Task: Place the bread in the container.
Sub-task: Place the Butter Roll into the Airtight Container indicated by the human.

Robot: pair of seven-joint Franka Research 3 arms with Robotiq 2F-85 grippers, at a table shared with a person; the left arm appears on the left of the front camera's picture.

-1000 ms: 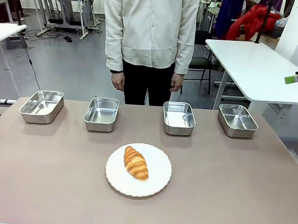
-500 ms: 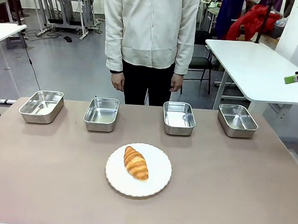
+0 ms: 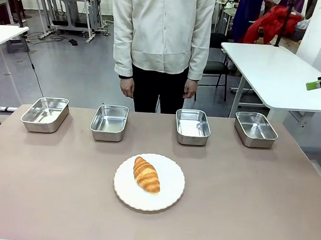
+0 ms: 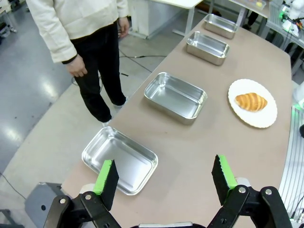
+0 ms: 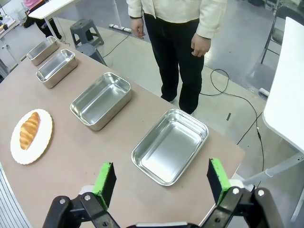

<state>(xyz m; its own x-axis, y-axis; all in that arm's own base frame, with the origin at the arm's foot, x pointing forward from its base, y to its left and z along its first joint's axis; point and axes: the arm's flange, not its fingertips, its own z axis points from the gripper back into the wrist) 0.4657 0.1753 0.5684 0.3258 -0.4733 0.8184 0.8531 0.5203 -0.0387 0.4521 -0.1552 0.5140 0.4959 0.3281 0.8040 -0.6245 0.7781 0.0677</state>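
The bread (image 3: pixel 147 174) lies on the round white plate (image 3: pixel 170 198), low in the centre of the front view. It is turned at a slant, with one tip toward the upper left, and nothing is touching it. Across the middle of the frame, four shiny steel pans line the far side of the brown table (image 3: pixel 49 195): the leftmost container (image 3: pixel 44 114), the second container (image 3: pixel 109 122), the third container (image 3: pixel 193 126) and the rightmost container (image 3: pixel 256 129). They stand apart from each other and well apart from the plate, which sits in front of the gap between the middle two. None of the four has anything in it. At the top centre a person (image 3: pixel 162 28) in a cream shirt and dark trousers stands at the far edge. One hand (image 3: pixel 127 87) and the other hand (image 3: pixel 190 89) hang loose at the sides, off the table. In the left wrist view, the left gripper (image 4: pixel 164 160) has its green pads spread wide with nothing between them, and the leftmost pan is just beyond its finger at lower left. In the right wrist view, the right gripper (image 5: pixel 160 164) is also spread wide and holds nothing. The rightmost pan lies in the middle of that frame, and the plated bread is at the left edge.
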